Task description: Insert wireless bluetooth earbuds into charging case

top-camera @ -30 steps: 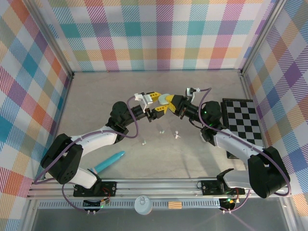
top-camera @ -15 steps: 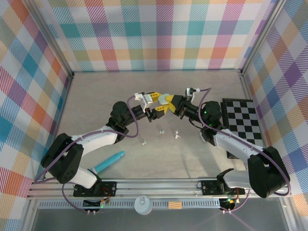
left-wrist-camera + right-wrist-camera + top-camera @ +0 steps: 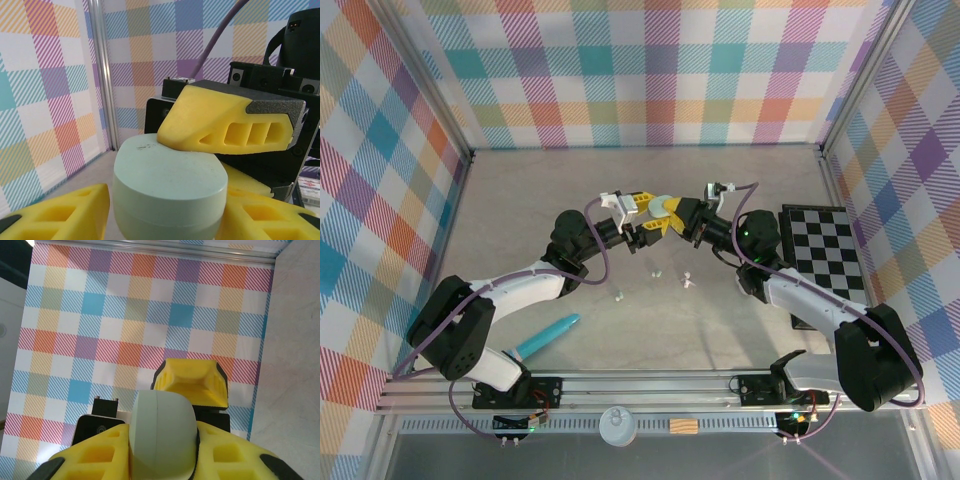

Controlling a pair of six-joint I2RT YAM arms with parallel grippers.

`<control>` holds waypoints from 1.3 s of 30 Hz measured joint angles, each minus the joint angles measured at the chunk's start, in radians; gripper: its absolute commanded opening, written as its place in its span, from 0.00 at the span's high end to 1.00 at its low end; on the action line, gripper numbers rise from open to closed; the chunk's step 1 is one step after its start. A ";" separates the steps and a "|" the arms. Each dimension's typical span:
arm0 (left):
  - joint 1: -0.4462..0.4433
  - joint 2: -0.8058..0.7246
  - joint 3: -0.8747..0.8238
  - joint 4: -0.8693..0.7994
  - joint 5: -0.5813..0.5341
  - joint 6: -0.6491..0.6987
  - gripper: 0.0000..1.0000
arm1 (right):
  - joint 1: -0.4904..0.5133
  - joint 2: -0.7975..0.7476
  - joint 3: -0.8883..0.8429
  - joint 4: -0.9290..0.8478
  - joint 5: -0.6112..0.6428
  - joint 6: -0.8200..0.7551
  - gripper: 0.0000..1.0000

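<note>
A mint green charging case (image 3: 665,207) hangs above the middle of the table, held by my right gripper. My left gripper (image 3: 649,214) comes in from the left and is part open around the charging case (image 3: 167,185), its yellow fingers (image 3: 60,210) at the case's two sides. My right gripper (image 3: 679,214) comes in from the right and is shut on the same charging case (image 3: 162,435) across its flat faces. The case's lid is closed, with a seam showing. Two tiny earbuds (image 3: 658,272) lie on the table below, one (image 3: 688,281) to the right and one (image 3: 618,296) to the left.
A long turquoise stick (image 3: 548,337) lies near the left arm's base. A black and white checkerboard (image 3: 825,250) sits at the right. Checked walls (image 3: 640,70) enclose the table on three sides.
</note>
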 measured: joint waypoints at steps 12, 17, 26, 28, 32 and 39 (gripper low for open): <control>0.000 0.000 0.000 0.000 0.015 -0.013 0.67 | 0.001 0.000 0.000 -0.002 0.011 0.000 0.81; 0.000 0.000 0.000 -0.002 0.016 -0.013 0.69 | 0.001 -0.002 0.000 -0.011 0.012 -0.005 0.68; 0.000 0.000 0.000 -0.005 0.031 -0.012 0.69 | 0.002 -0.051 0.003 -0.153 0.018 -0.093 0.37; 0.000 0.000 0.000 -0.003 0.034 -0.013 0.69 | 0.002 -0.077 0.010 -0.211 0.018 -0.130 0.32; 0.000 0.000 0.000 0.006 0.035 -0.014 0.69 | 0.002 -0.116 0.042 -0.323 0.014 -0.205 0.25; 0.003 0.000 -0.004 0.077 0.061 -0.058 0.69 | -0.002 -0.213 0.122 -0.569 0.019 -0.415 0.16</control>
